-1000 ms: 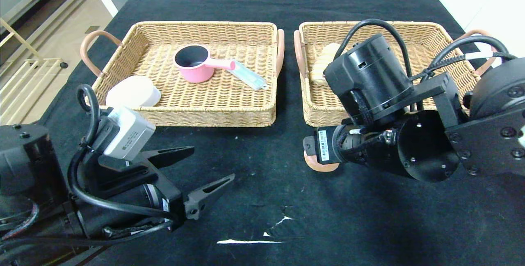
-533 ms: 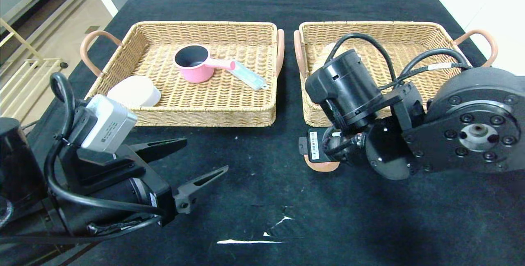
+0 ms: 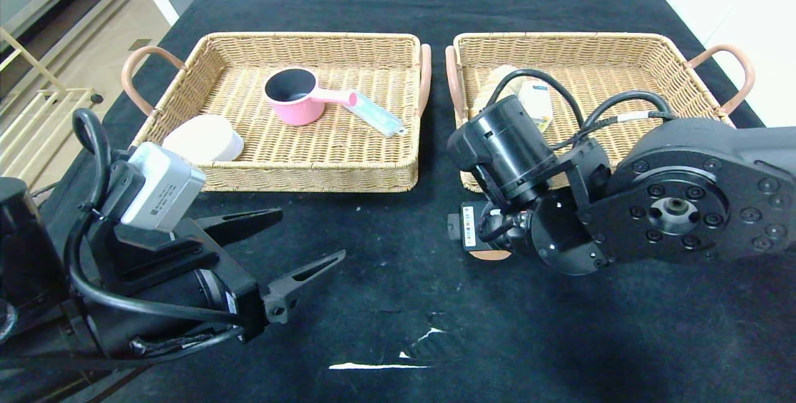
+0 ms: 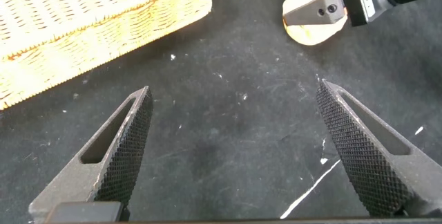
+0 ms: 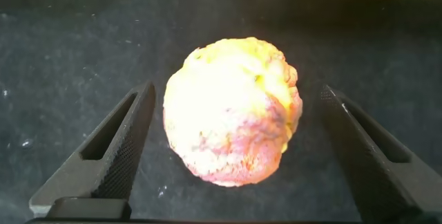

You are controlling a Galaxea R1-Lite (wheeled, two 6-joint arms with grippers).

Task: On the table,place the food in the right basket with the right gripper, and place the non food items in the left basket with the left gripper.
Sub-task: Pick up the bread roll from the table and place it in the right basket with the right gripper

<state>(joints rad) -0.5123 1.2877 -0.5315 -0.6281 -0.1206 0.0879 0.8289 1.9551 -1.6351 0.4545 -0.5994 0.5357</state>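
A round yellow and pink bun-like food (image 5: 233, 119) lies on the black table just in front of the right basket (image 3: 622, 48). My right gripper (image 5: 235, 148) is open, one finger on each side of the food, not touching it. In the head view only the food's edge (image 3: 488, 255) shows under the right wrist. It also shows in the left wrist view (image 4: 311, 34). My left gripper (image 3: 292, 247) is open and empty over the table in front of the left basket (image 3: 205, 48). The left basket holds a pink pot (image 3: 292, 96), a white bowl (image 3: 202, 138) and a pale blue item (image 3: 376, 114).
The right basket holds a bread-like item (image 3: 491, 83) and a small packet (image 3: 536, 101), partly hidden by the right arm. White scuffs (image 3: 379, 365) mark the black cloth at the front. The table's left edge drops to the floor.
My right arm has lowered and shifted left over the food, which is now mostly hidden in the head view. My left arm drew back slightly, then stayed still.
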